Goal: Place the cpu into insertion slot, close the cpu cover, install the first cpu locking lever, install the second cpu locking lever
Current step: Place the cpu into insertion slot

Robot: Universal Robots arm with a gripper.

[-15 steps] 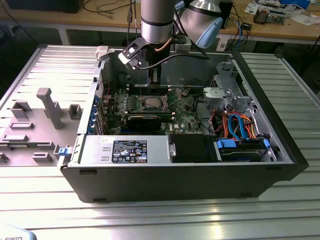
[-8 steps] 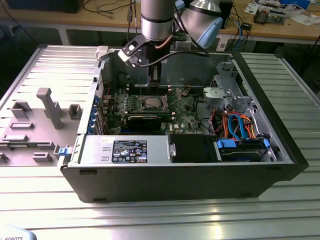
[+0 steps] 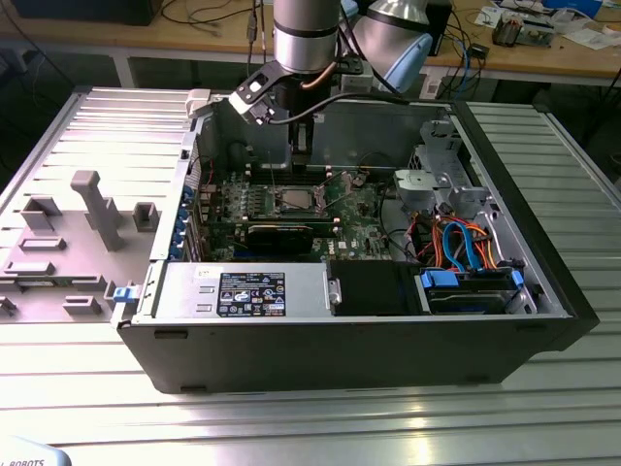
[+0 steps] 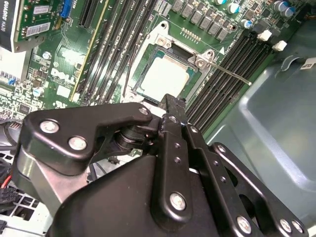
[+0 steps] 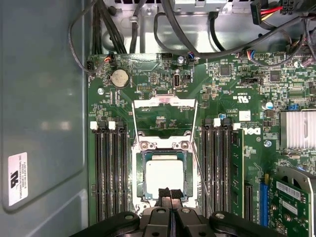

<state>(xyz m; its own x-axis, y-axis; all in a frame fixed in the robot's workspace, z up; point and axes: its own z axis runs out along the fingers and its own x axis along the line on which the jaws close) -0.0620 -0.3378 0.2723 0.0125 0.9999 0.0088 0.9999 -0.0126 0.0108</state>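
Observation:
The cpu (image 5: 164,177) lies flat in the insertion slot (image 5: 142,170), its silvery top showing in both wrist views (image 4: 165,75). The cpu cover (image 5: 165,102) is swung open and stands tilted up beyond the socket, with the board visible through its window. A thin wire locking lever (image 5: 201,170) stands loose beside the socket (image 4: 232,74). My gripper (image 5: 170,193) hovers at the socket's near edge, its black fingertips (image 5: 164,192) pressed together with nothing between them. In the exterior view the gripper (image 3: 301,155) reaches down into the open computer case above the socket (image 3: 295,201).
Black memory slots (image 5: 109,168) flank the socket on both sides. Cables (image 5: 163,29) hang across the back of the case. A black card (image 3: 281,233) and a drive cage (image 3: 437,180) sit inside the case. A grey fixture plate (image 3: 78,233) lies at the exterior view's left.

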